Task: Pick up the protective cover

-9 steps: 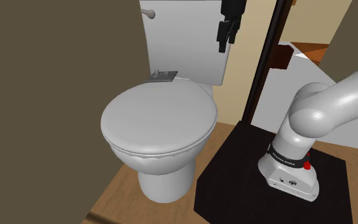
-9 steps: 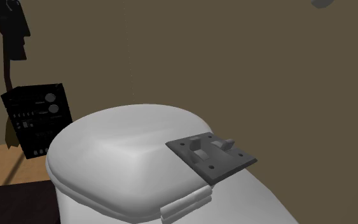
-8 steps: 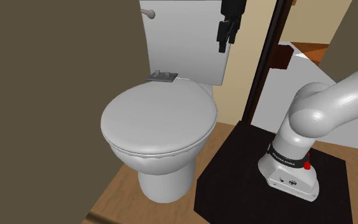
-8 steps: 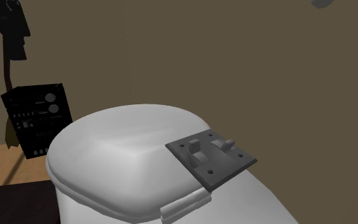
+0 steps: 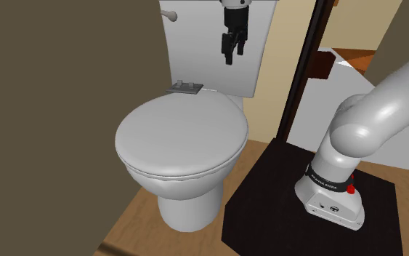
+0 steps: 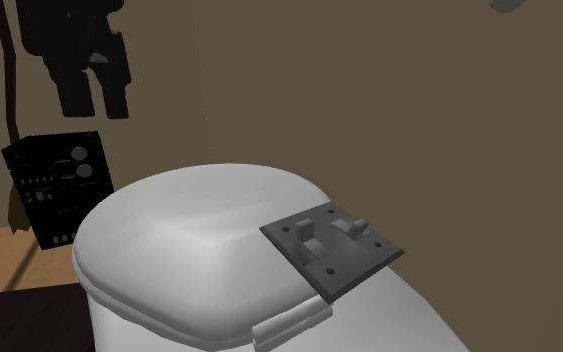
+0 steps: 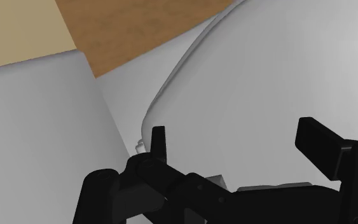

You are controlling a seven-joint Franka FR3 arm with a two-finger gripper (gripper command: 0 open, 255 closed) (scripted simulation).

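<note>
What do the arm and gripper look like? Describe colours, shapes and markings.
The arm is white, built of rounded tubular links. Its base carries a dark band with small white lettering and a red mark. The gripper is all black, with two blocky fingers.

We see a white arm (image 5: 370,124) of fat rounded links at the shoulder view's right. A dark band (image 5: 326,179) with small white lettering rings it above the white base (image 5: 333,205), with a red dot (image 5: 351,189) beside. The gripper (image 5: 234,55) is all black, with two blocky fingers (image 7: 320,146).
</note>
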